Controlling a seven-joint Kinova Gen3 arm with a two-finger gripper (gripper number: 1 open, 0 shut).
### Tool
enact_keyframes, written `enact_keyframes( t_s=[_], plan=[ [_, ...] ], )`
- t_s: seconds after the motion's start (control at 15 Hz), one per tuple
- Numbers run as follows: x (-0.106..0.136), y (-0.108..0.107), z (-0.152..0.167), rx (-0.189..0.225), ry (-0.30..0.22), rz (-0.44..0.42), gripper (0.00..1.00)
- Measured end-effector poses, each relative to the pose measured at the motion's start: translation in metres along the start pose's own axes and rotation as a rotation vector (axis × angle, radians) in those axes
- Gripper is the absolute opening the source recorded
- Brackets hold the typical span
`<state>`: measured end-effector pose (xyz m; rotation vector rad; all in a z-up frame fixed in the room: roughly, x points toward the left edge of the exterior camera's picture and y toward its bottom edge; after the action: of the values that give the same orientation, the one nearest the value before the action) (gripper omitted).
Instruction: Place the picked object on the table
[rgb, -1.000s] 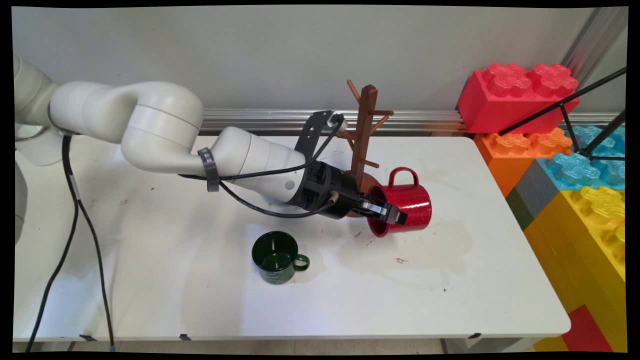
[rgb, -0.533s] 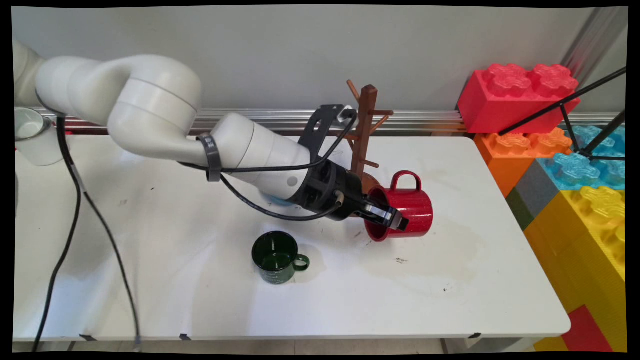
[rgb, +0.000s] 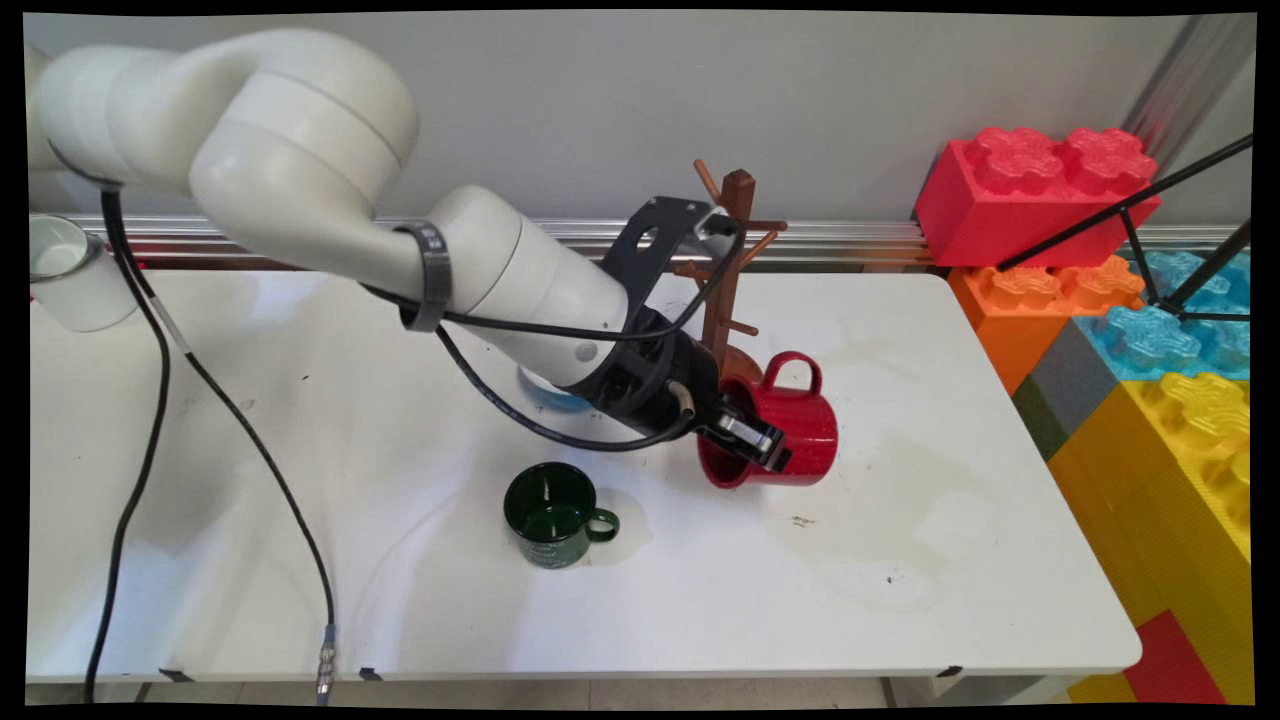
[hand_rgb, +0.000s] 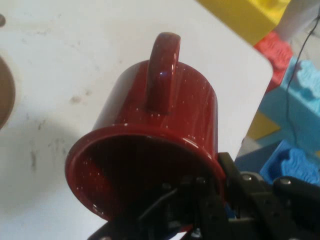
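Your end effector (rgb: 752, 443) is clenched on the rim of the red enamel mug (rgb: 790, 425), one finger inside, so it hangs tilted, handle up, at the wooden mug tree's (rgb: 728, 270) five o'clock, above the table (rgb: 900, 560).

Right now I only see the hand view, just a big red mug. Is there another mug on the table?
Observer: Yes, a dark green mug stands upright, nearer the table's front than the red mug.
Operator: What's behind my red one?
Observer: A brown wooden mug tree stands just behind it.
Operator: Anything else?
Observer: A white cup at the table's far left edge.
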<state>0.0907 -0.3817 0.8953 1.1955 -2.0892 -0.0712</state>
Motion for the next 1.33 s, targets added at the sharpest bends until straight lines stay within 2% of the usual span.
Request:
enact_keyframes(
  t_s=[0.4,0.53,0.73,1.33],
  plan=[
    [0.018,0.025,-0.006,0.118,-0.096,0.05,0.0],
    [0.023,0.033,-0.004,0.14,-0.119,0.064,0.0],
    [0.03,0.046,0.001,0.181,-0.181,0.093,0.0],
    [0.042,0.074,0.027,0.268,-0.359,0.17,0.0]
  ],
)
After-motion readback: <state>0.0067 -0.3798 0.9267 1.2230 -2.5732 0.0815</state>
